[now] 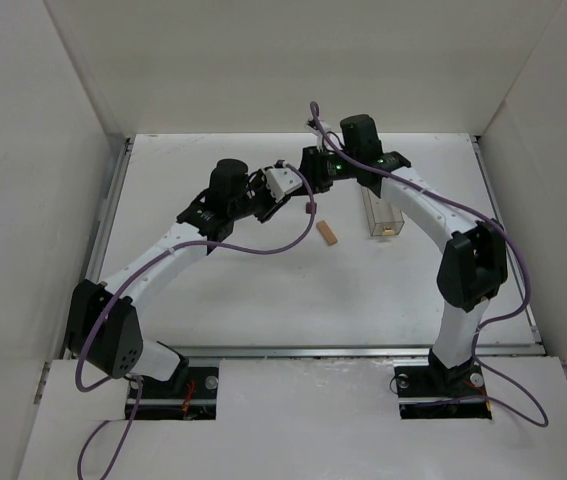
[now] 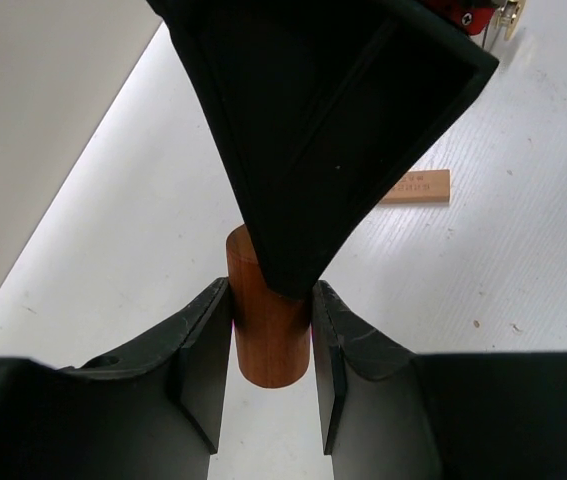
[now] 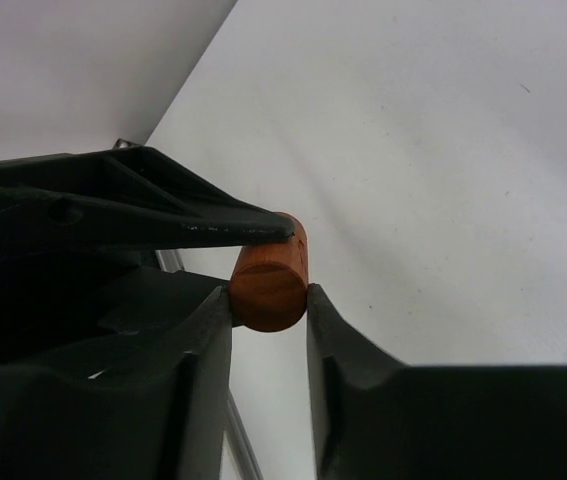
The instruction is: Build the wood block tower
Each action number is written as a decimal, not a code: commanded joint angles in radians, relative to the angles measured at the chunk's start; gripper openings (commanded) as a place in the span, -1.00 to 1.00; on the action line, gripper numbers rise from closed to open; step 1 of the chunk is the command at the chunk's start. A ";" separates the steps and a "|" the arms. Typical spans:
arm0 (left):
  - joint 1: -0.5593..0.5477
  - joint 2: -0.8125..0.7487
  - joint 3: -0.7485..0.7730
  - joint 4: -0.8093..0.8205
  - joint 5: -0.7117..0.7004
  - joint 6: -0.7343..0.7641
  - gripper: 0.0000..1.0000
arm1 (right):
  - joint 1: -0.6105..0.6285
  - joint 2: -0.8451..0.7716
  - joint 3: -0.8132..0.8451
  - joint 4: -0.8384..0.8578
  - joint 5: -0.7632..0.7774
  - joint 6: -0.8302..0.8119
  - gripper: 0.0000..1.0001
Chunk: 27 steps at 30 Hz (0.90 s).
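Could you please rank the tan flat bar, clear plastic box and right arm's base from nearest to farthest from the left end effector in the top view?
Measured from the left end effector:
1. The tan flat bar, just right of it.
2. The clear plastic box, farther right.
3. The right arm's base, at the near right edge.

The left gripper (image 2: 271, 320) and right gripper (image 3: 269, 296) crowd together at the round block (image 2: 268, 352). The flat bar (image 1: 328, 234) and clear box (image 1: 381, 212) lie close by; the near table (image 1: 293, 310) has room.
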<state>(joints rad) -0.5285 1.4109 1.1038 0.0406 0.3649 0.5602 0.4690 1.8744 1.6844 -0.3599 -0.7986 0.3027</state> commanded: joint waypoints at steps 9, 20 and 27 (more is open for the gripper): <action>-0.004 -0.012 0.019 0.055 -0.009 -0.009 -0.30 | 0.022 -0.003 0.051 -0.008 0.016 -0.007 -1.00; -0.004 -0.099 -0.045 -0.027 -0.214 -0.081 1.00 | 0.164 0.074 0.187 -0.353 0.979 0.059 -1.00; 0.117 -0.280 -0.156 -0.077 -0.507 -0.362 1.00 | 0.244 0.117 0.032 -0.318 1.137 0.134 -1.00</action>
<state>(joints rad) -0.4397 1.2259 0.9707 -0.0368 0.0441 0.3561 0.6968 1.9617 1.7412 -0.6552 0.1635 0.3794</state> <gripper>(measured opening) 0.997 0.383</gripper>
